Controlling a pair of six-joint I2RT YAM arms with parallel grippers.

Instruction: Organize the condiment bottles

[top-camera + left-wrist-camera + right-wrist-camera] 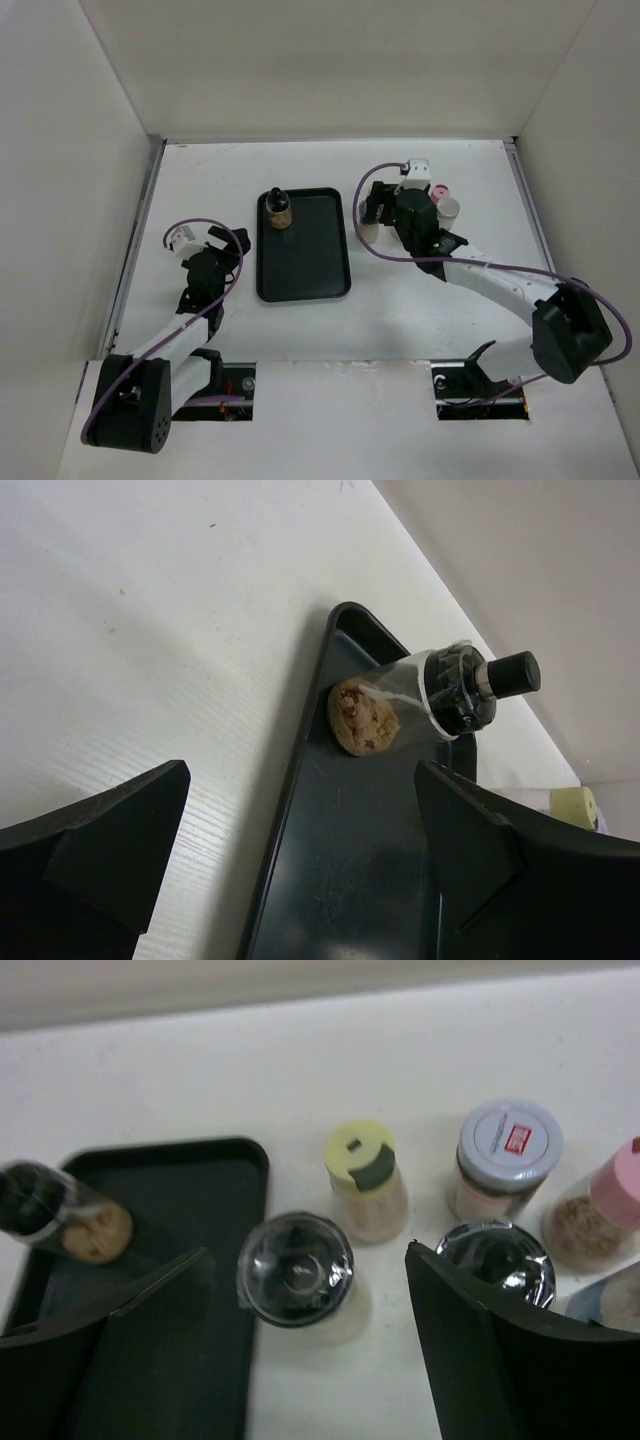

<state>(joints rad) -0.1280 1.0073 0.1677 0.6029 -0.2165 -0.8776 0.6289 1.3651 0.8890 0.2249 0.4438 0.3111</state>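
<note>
A black-capped jar with brown contents (281,208) sits in the far left corner of the black tray (305,270); it also shows in the left wrist view (420,692). My left gripper (225,245) is open and empty, left of the tray. My right gripper (308,1255) is open above a black-capped jar (296,1267) that stands on the table between its fingers, untouched. Beyond it stand a yellow-capped jar (365,1175), a white-capped jar (508,1150) and a pink-capped jar (610,1205). Another shiny dark-capped jar (495,1260) is partly hidden behind the right finger.
The tray's right edge (255,1210) lies just left of the jar under my right gripper. The jar cluster is at the back right (445,200). White walls enclose the table on three sides.
</note>
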